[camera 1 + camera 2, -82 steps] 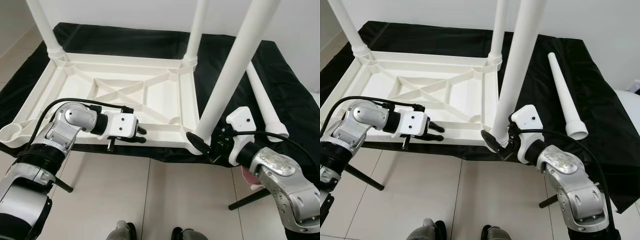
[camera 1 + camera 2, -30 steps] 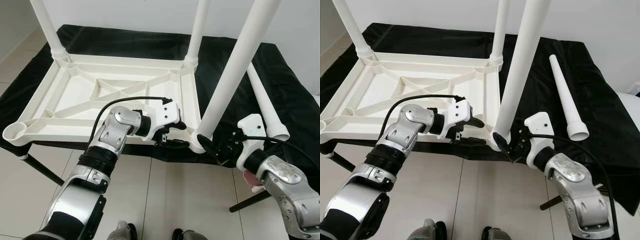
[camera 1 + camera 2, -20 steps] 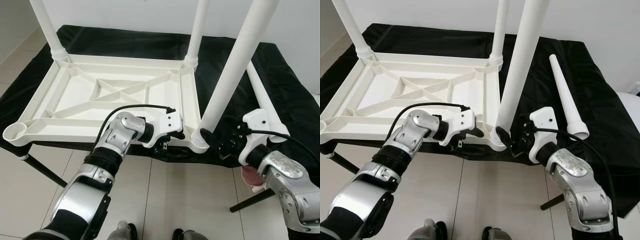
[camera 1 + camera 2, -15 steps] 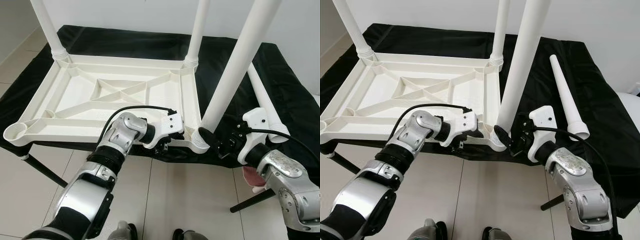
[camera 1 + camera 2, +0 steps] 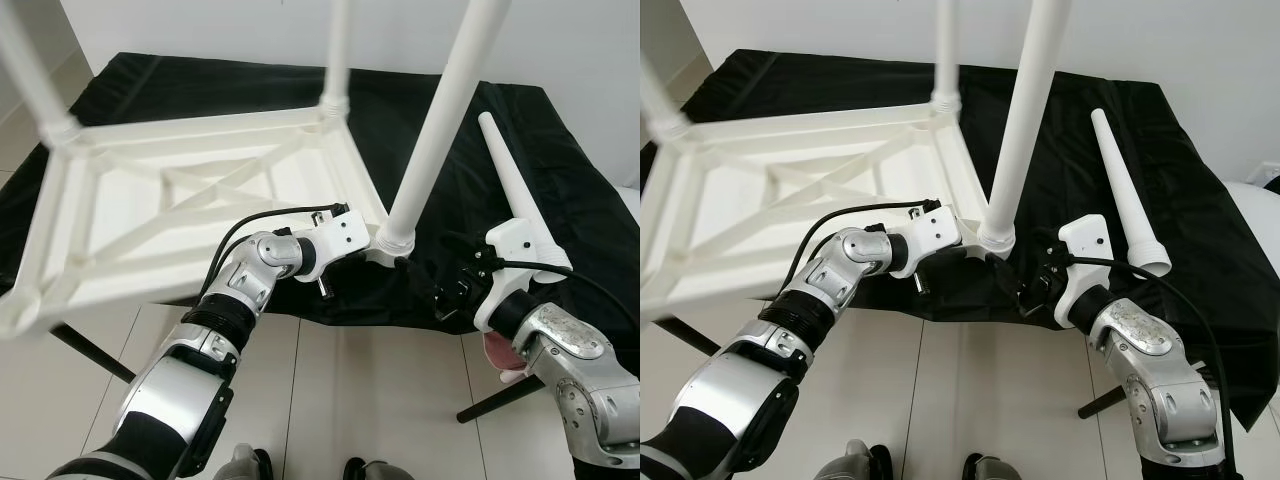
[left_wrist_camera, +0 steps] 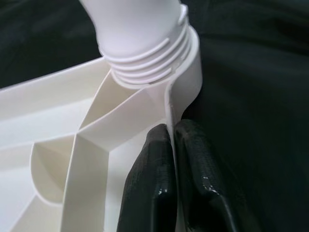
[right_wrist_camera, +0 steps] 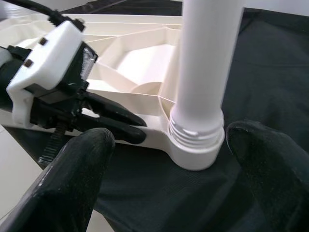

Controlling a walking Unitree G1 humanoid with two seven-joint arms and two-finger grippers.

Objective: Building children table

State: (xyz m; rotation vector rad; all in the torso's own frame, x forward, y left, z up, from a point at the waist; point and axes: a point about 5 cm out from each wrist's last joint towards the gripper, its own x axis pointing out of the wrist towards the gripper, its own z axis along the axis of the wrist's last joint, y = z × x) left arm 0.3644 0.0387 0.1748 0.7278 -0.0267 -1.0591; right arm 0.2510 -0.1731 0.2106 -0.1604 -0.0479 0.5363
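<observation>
The white plastic table top (image 5: 150, 210) lies upside down and tilted over the black-covered work table (image 5: 200, 85), with three white legs screwed in. The nearest leg (image 5: 445, 110) rises from the near right corner socket (image 5: 392, 240). My left gripper (image 6: 170, 128) is shut on the thin rim of the table top right beside that socket. My right gripper (image 7: 170, 134) is open, one finger (image 7: 82, 164) on each side of the socket and apart from it. A fourth, loose leg (image 5: 1125, 200) lies on the cloth at the right.
The black cloth hangs over the work table's near edge, with tiled floor (image 5: 330, 400) below. A dark stand leg (image 5: 95, 355) slants out under the left side, another (image 5: 490, 400) under the right. A pink object (image 5: 495, 352) sits behind my right forearm.
The table top has swung and tilted, its left end rising toward the camera and its near right corner moving back. My left gripper went with the rim; my right gripper's fingers now stand clear of the socket.
</observation>
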